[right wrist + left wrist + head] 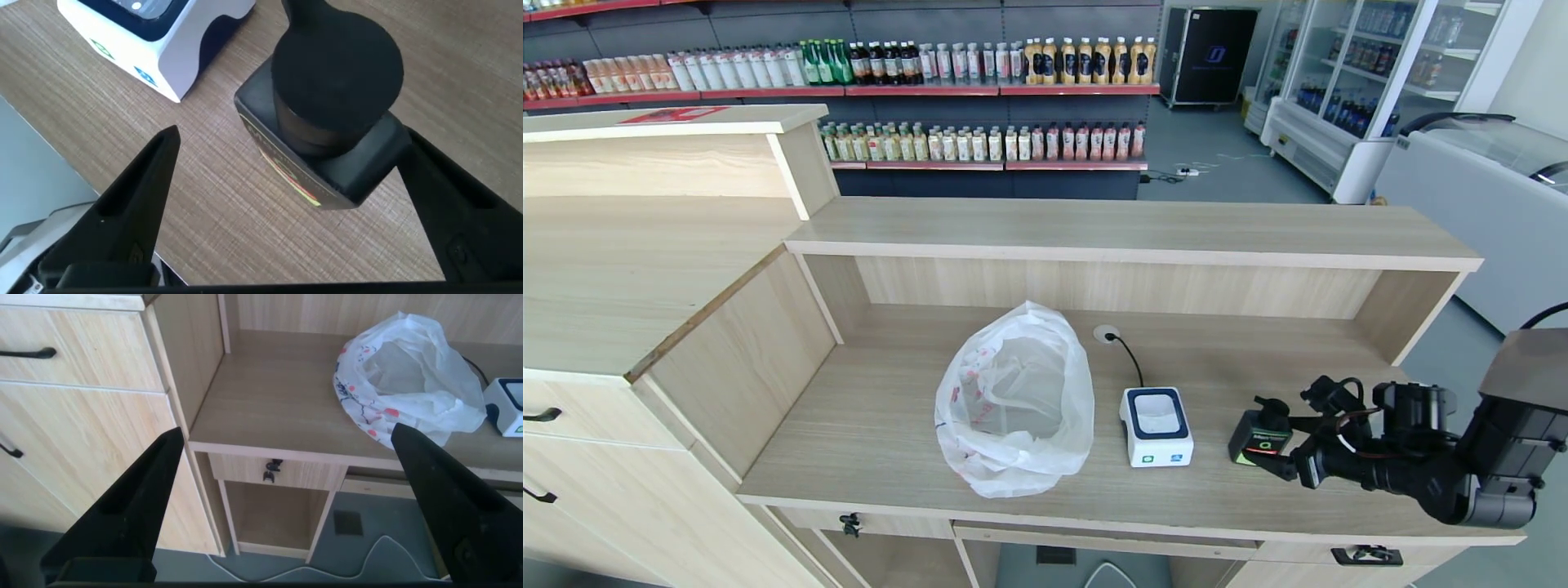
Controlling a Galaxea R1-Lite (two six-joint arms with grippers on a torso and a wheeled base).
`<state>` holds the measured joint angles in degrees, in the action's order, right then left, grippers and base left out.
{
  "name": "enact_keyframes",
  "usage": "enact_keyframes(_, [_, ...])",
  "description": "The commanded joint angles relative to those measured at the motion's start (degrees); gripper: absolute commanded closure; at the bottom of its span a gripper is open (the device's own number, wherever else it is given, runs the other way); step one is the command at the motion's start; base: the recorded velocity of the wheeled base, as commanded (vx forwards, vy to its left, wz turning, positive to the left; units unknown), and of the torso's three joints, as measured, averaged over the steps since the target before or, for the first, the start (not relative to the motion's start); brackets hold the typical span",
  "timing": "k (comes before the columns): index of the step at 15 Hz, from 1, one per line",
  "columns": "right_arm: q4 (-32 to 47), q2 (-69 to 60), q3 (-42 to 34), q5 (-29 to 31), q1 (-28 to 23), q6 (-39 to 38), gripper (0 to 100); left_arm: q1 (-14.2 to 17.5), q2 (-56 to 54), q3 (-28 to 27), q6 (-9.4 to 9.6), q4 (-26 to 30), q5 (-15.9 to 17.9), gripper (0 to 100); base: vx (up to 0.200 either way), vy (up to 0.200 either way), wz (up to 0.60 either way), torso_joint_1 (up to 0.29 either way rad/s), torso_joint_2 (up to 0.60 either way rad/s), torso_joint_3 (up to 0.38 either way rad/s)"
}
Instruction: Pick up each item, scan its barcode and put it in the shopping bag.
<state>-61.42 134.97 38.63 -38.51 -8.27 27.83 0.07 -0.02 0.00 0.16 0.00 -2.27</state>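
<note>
Our left tool hangs spread wide and empty off the desk's front corner, at the lower middle of the left wrist frame.

In the head view, the shopping bag stands just left of centre on the desk with its mouth open. We can see through the thin plastic that nothing lies inside. Near it on the right sits the white scanner, its window facing up and its cable running toward the back of the desk.

Toward the lower right, a small dark bottle with a black cap stands upright on the desk, well apart from the bag. Our right tool is spread wide around it, one finger on each side, not yet closed on it.

We judge the pick-up of this bottle to be the step in hand. Next, the right tool should close on the bottle's body below the cap and lift it straight up. Then it should carry the bottle left over the scanner window. We cannot see the barcode, so the bottle may need turning there.
</note>
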Motion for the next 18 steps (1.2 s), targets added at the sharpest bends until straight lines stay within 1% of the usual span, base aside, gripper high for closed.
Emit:
enact_keyframes(1, [-0.02, 1.7, 1.53, -0.07, 0.88, 0.03, 0, 0.01, 0.02, 0.0, 0.02, 0.0, -0.02, 0, 0.0, 0.0, 0.0, 0.0, 0.0, 0.0])
enact_keyframes(6, [-0.02, 3.89, 3.64, -0.16, 1.59, -0.06, 0, 0.01, 0.02, 0.0, 0.02, 0.0, -0.02, 0, 0.0, 0.0, 0.0, 0.0, 0.0, 0.0])
enact_keyframes(8, [-0.02, 4.68, 4.61, -2.18, 1.59, -0.06, 0, 0.01, 0.02, 0.0, 0.02, 0.0, -0.02, 0, 0.0, 0.0, 0.0, 0.0, 0.0, 0.0])
enact_keyframes(9, [-0.02, 4.68, 4.7, -2.18, 1.59, -0.06, 100, 0.01, 0.02, 0.0, 0.02, 0.0, -0.02, 0, 0.0, 0.0, 0.0, 0.0, 0.0, 0.0])
enact_keyframes(12, [-0.11, 4.95, 4.96, -2.01, 1.59, 0.21, 100, 0.01, 0.02, 0.0, 0.02, 0.0, -0.02, 0, 0.0, 0.0, 0.0, 0.0, 0.0, 0.0])
enact_keyframes(15, [-2.13, 4.95, 6.28, -1.66, 1.59, 0.03, 100, 0.01, 0.02, 0.0, 0.02, 0.0, -0.02, 0, 0.0, 0.0, 0.0, 0.0, 0.0, 0.0])
enact_keyframes(18, [-2.13, 1.43, 4.35, -0.43, 1.59, 0.21, 100, 0.01, 0.02, 0.0, 0.02, 0.0, -0.02, 0, 0.0, 0.0, 0.0, 0.0, 0.0, 0.0])
